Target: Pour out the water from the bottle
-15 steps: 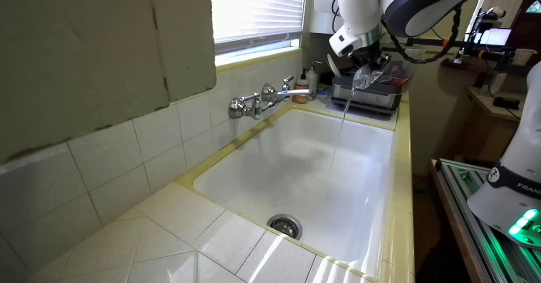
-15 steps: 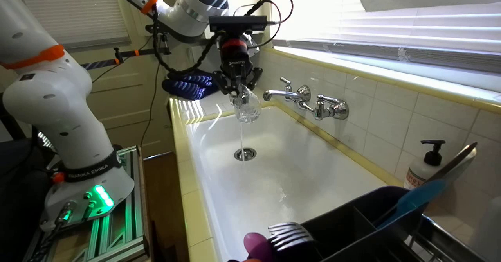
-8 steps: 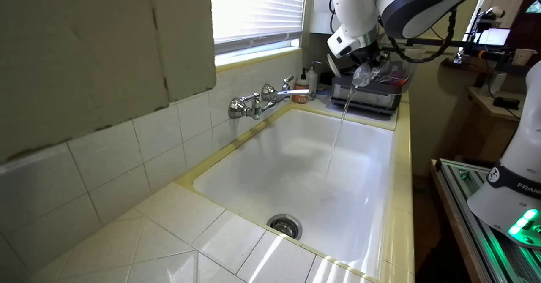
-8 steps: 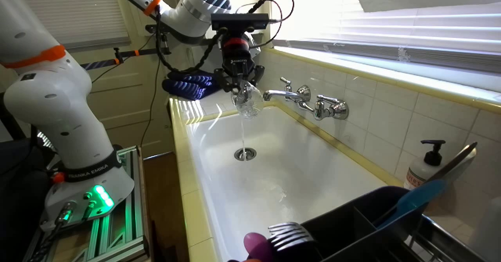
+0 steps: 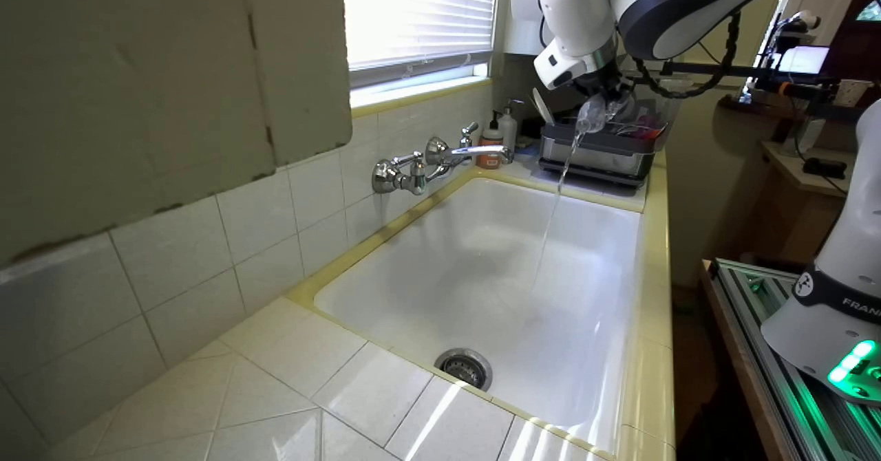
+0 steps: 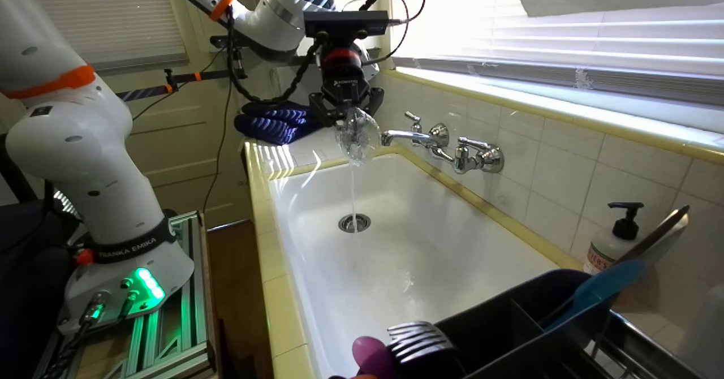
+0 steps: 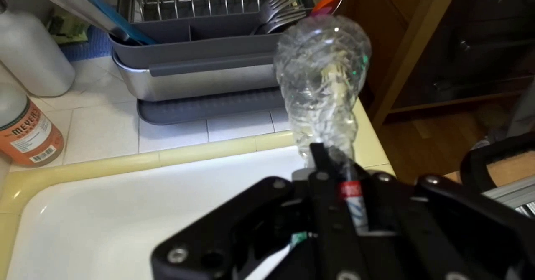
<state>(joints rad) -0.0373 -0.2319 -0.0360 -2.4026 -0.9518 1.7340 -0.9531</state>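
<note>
The gripper (image 6: 352,115), marked ROBOTIQ, its jaws nearly together, pinches the crumpled clear bottle (image 7: 322,69) above the sink (image 6: 390,283); a thin stream of water (image 5: 572,153) falls into it. Lettering on the bottle's red, white and blue label (image 7: 353,200) is illegible. The robot base (image 6: 124,268) reads FRANKA EMIKA; the soap bottle (image 7: 32,131), MEYER'S.

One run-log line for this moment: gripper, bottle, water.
gripper: shut on bottle | bottle pose: tilted | water: thin stream falling into sink | status: pouring, amount left unclear
</note>
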